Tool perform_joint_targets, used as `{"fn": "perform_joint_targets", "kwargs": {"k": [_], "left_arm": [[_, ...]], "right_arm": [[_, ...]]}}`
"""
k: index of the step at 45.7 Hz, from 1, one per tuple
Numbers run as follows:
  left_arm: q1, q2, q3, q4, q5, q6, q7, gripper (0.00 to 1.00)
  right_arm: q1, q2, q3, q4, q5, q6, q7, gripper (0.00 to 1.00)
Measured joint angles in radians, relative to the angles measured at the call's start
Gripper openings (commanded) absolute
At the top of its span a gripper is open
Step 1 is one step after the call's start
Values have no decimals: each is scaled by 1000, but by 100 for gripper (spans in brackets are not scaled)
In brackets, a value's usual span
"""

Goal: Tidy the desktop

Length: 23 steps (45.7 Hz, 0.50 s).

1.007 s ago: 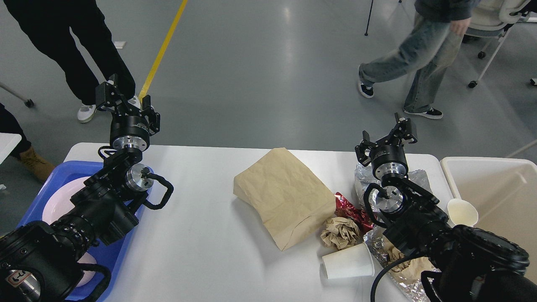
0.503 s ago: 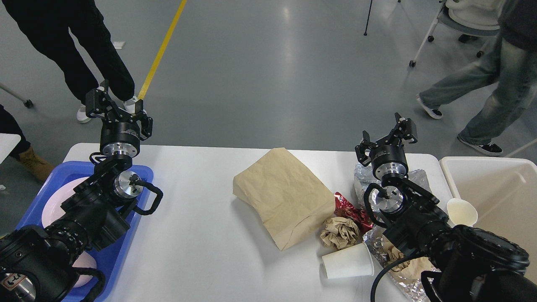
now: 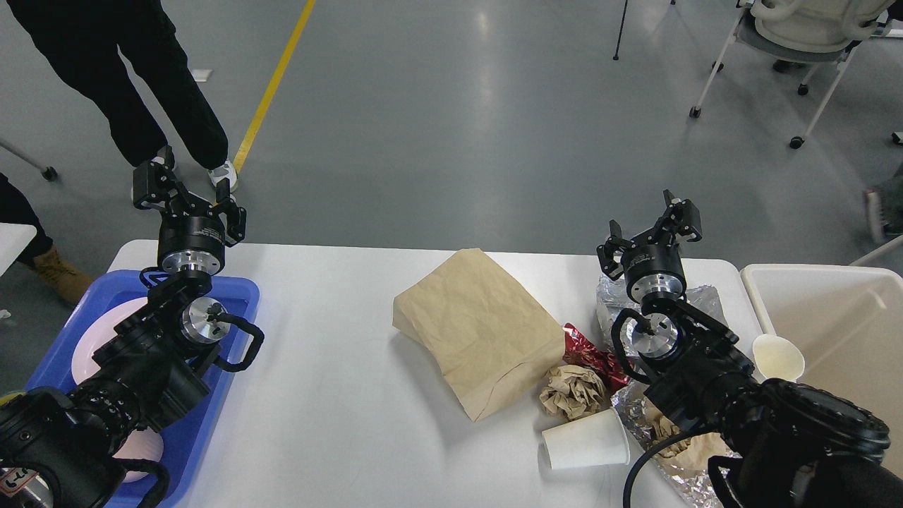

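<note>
The white desktop point(image 3: 331, 395) fills the lower view. On it lie a brown paper bag point(image 3: 476, 328), a crumpled brown paper ball point(image 3: 573, 390), a red foil wrapper point(image 3: 591, 358), a white paper cup on its side point(image 3: 585, 439), a second white cup point(image 3: 776, 356) and crumpled foil point(image 3: 614, 300). My left gripper point(image 3: 185, 195) is open and empty above the table's far left corner, over the blue tray point(image 3: 236, 300). My right gripper point(image 3: 652, 228) is open and empty above the foil at the far right.
The blue tray holds a pink plate point(image 3: 88, 346). A cream bin point(image 3: 839, 331) stands at the table's right end. A person's legs point(image 3: 120, 77) stand beyond the left corner. A wheeled chair point(image 3: 797, 35) stands far right.
My left gripper has moved left and slightly back, staying open. The right arm has not moved. The walking person has almost left the view on the right.
</note>
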Motion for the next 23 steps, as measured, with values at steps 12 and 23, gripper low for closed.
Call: {"fn": "perform_joint_targets", "kwargs": {"k": [12, 23], "left_arm": [[21, 30, 10, 3, 7, -89, 0, 97], [60, 60, 16, 3, 21, -182, 0, 97]], "right_arm": [[1, 0, 0, 0, 0, 0, 0, 100], [1, 0, 0, 0, 0, 0, 0, 100]]}}
